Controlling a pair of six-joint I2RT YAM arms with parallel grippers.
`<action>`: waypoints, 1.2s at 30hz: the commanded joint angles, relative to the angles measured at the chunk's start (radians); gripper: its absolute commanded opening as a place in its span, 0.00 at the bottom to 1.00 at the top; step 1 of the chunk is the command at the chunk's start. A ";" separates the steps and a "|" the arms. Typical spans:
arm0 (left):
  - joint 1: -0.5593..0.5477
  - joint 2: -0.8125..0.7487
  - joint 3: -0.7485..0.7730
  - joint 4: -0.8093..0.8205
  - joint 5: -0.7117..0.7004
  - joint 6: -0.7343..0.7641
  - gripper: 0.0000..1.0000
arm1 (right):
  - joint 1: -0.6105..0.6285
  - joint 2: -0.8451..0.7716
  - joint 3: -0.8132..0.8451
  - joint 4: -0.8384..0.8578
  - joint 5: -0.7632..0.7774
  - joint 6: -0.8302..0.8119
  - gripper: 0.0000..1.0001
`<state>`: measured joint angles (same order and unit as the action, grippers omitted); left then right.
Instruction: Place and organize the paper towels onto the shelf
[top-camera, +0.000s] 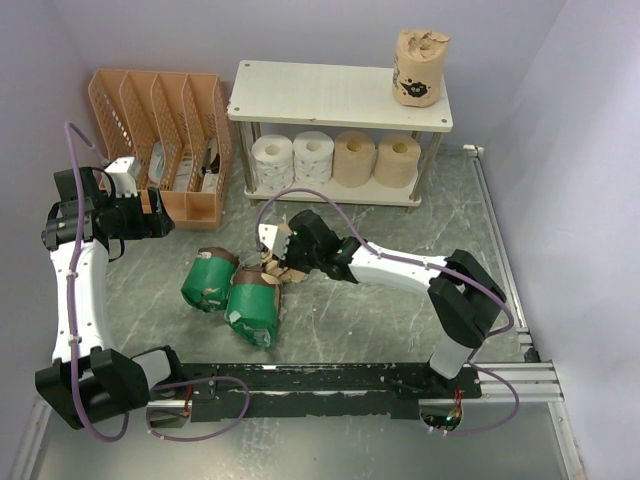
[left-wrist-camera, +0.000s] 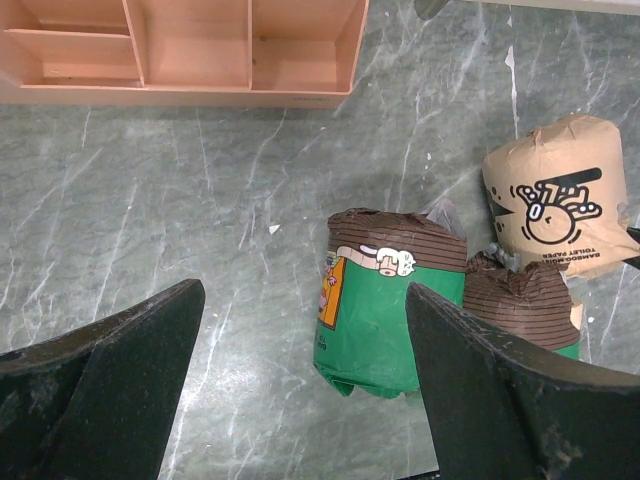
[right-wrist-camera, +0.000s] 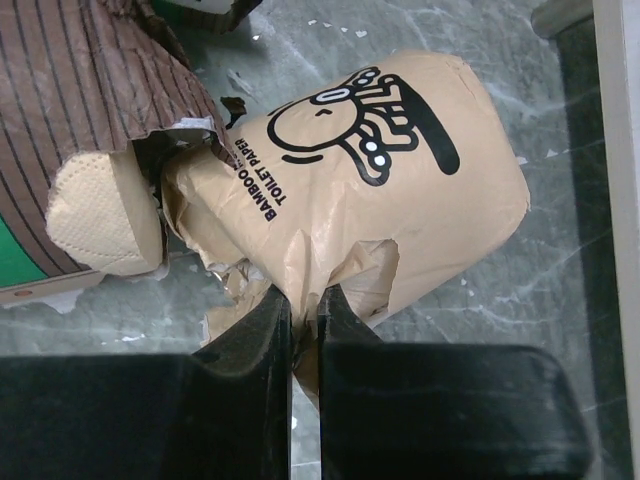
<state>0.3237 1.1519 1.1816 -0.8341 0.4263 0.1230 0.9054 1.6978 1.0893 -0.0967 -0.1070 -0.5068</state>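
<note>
The shelf stands at the back. Two white rolls and two tan rolls sit on its lower board. One tan-wrapped printed roll stands on its top board. My right gripper is shut on the wrapper of the other tan-wrapped roll, which lies on the table. Two green-wrapped rolls lie beside it; they also show in the left wrist view. My left gripper is open and empty, held above the table at the left.
An orange slotted file organizer stands left of the shelf. White walls close the back and both sides. A black rail carries the arm bases at the near edge.
</note>
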 joint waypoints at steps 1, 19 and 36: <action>0.005 -0.006 0.006 0.020 0.003 -0.003 0.94 | 0.009 -0.020 -0.027 -0.036 -0.035 0.156 0.00; 0.004 -0.006 0.011 0.016 0.018 -0.003 0.93 | -0.032 -0.045 0.231 -0.250 0.069 0.965 0.00; 0.003 -0.009 0.018 0.004 0.018 -0.003 0.94 | -0.320 -0.224 0.168 -0.012 -0.297 1.652 0.00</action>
<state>0.3237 1.1519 1.1816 -0.8352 0.4286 0.1230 0.5648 1.5749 1.1793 -0.1726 -0.3893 0.9707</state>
